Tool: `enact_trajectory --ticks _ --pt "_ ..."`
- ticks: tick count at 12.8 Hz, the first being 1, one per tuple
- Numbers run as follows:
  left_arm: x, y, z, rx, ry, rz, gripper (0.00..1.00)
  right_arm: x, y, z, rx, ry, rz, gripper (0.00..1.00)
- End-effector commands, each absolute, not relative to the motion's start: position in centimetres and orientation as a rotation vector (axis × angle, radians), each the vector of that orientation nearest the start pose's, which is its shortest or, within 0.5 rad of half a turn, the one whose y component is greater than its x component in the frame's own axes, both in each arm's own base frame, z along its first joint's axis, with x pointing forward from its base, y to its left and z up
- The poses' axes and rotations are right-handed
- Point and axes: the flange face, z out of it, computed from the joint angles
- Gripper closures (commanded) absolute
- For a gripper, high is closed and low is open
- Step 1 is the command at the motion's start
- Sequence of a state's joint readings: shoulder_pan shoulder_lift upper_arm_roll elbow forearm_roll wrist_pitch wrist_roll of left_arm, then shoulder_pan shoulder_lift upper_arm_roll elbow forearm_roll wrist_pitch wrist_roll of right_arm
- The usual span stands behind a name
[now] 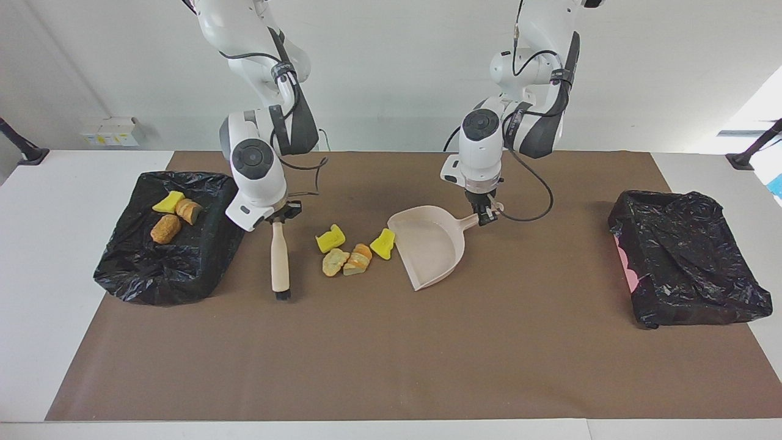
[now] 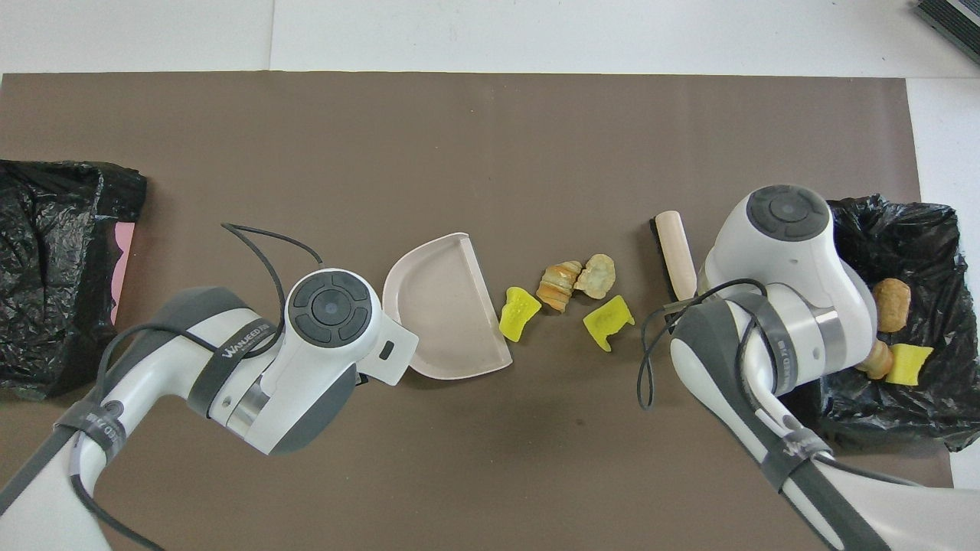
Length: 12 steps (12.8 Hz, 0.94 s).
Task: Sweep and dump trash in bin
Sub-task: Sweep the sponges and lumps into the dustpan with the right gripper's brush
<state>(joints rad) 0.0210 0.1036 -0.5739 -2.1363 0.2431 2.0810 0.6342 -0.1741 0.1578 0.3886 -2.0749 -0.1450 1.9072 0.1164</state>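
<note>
Brown paper (image 1: pixel 391 354) covers the table, and the beige dustpan (image 1: pixel 429 244) serves as the landmark. In the facing view, the dustpan's handle is clamped by the left gripper (image 1: pixel 487 215), and its open mouth is turned toward the right arm's end of the table. Four pieces of trash (image 1: pixel 355 248) lie on the paper just beside that mouth: a yellow chunk nearly touching the rim, two tan crusty lumps pressed together, and a second yellow chunk a little nearer to the robots. Past these, well apart from the dustpan, a beige hand brush (image 1: pixel 280 260) is grasped at its handle top by the right gripper (image 1: pixel 278 217), bristles down on the paper. Three more pieces rest on a black-bagged bin (image 1: pixel 177 269) at the right arm's end; another black-bagged bin (image 1: pixel 690 275) sits at the left arm's end. In the overhead view, the dustpan (image 2: pixel 448 306) is seen with the four pieces (image 2: pixel 566 300) strung beside its mouth, the brush (image 2: pixel 677 245) past them, and both grippers hidden beneath their wrists.
</note>
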Motion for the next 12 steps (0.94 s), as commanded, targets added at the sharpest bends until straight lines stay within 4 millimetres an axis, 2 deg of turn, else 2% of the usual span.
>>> enact_trajectory --ticks 1,2,4,6,9,12 --pt "45.3 -26.6 34.9 -2.361 1.832 0.196 1.00 49.9 12.3 33.4 -3.169 -0.256 0.453 1.00" --pt "45.3 -26.7 34.9 -2.361 1.833 0.194 1.00 49.7 13.7 32.7 -3.165 -0.222 0.466 1.00" --pt "45.2 -26.7 35.0 -2.359 1.833 0.194 1.00 49.3 18.0 31.6 -3.157 -0.215 0.420 1.00" --pt "45.2 -26.7 35.0 -2.359 1.833 0.197 1.00 49.1 22.0 31.8 -3.102 -0.210 0.426 1.00" --pt "45.2 -26.8 35.1 -2.358 1.835 0.194 1.00 47.8 27.7 32.9 -3.015 -0.265 0.432 1.00" --pt "45.2 -26.8 35.1 -2.356 1.837 0.194 1.00 46.0 31.3 33.7 -2.926 -0.266 0.447 1.00"
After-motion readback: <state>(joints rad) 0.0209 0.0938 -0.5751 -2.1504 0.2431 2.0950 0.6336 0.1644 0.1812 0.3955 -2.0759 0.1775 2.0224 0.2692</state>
